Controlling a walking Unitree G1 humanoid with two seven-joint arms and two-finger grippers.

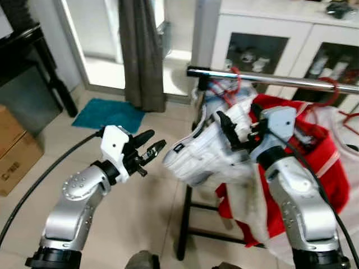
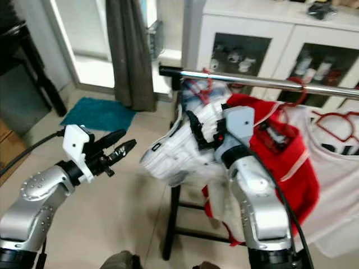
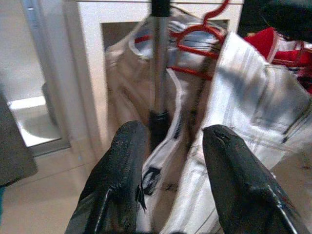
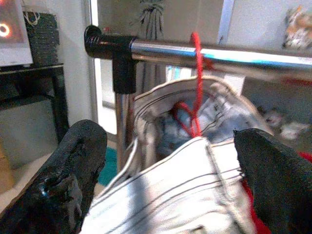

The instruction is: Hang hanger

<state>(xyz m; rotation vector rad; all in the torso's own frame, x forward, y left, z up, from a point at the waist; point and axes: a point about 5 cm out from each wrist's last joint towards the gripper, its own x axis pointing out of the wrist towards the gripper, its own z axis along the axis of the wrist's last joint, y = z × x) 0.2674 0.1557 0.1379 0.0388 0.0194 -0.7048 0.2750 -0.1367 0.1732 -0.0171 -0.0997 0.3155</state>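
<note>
A red hanger (image 4: 196, 53) is hooked over the chrome rail (image 1: 291, 81) near its black left end. It carries a white striped shirt (image 1: 202, 154) that bulges out to the left. My right gripper (image 1: 238, 131) is pushed into the shirt just below the rail. It is open, its fingers (image 4: 73, 170) wide apart with the shirt's cloth (image 4: 195, 180) lying between them. My left gripper (image 1: 149, 147) hovers to the left of the shirt, a short gap away. It is open, with nothing between its fingers (image 3: 122, 165), and points at the shirt and the rack's post.
A red garment (image 1: 314, 151) and a white one (image 2: 336, 162) hang further right on the rail, with another red hanger (image 1: 332, 85). The rack's black legs (image 1: 185, 224) stand on the tiled floor. A white glass-door cabinet (image 1: 269, 33) is behind; a curtain (image 1: 140, 50), a teal mat (image 1: 106, 115) and a cardboard box (image 1: 14, 148) are at the left.
</note>
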